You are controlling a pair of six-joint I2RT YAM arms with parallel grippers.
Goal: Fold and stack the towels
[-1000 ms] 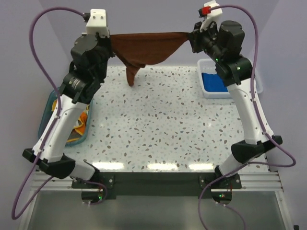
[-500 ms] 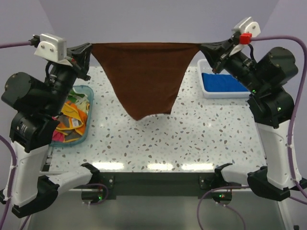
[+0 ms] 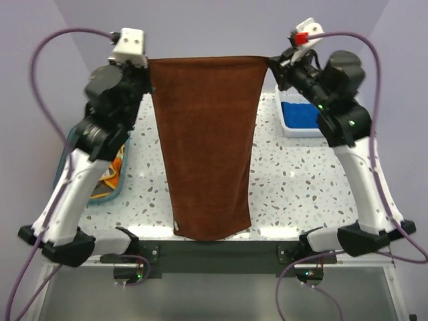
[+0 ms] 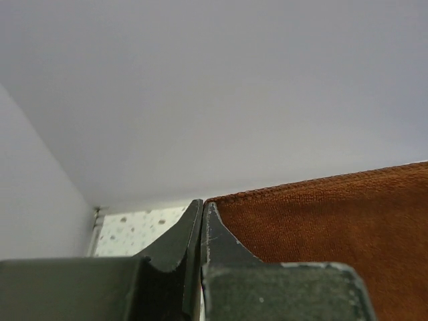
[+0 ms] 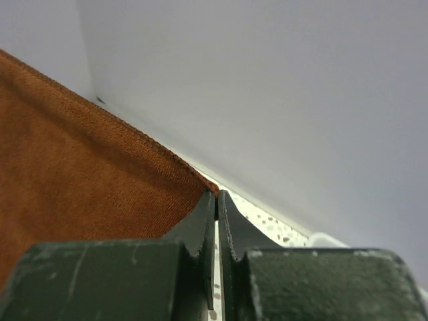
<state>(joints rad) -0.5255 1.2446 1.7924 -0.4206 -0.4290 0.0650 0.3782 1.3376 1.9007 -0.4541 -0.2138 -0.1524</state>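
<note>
A rust brown towel (image 3: 206,147) hangs flat and stretched between both arms, high above the table, its lower edge reaching the near table edge. My left gripper (image 3: 148,63) is shut on its top left corner; in the left wrist view the cloth (image 4: 321,227) runs off to the right of the pinched fingers (image 4: 202,208). My right gripper (image 3: 271,62) is shut on the top right corner; in the right wrist view the brown cloth (image 5: 80,160) spreads left from the closed tips (image 5: 217,197). A royal blue towel (image 3: 299,115) lies in the white basket.
A white mesh basket (image 3: 356,115) stands at the back right behind the right arm. A teal tub (image 3: 112,192) with orange and patterned cloths sits at the left, mostly hidden by the left arm. The speckled table (image 3: 294,187) shows either side of the hanging towel.
The towel has gone from a bunched, pointed drape to a full flat sheet hanging down. Both grippers stayed about as far apart, and the arms swung back inward.
</note>
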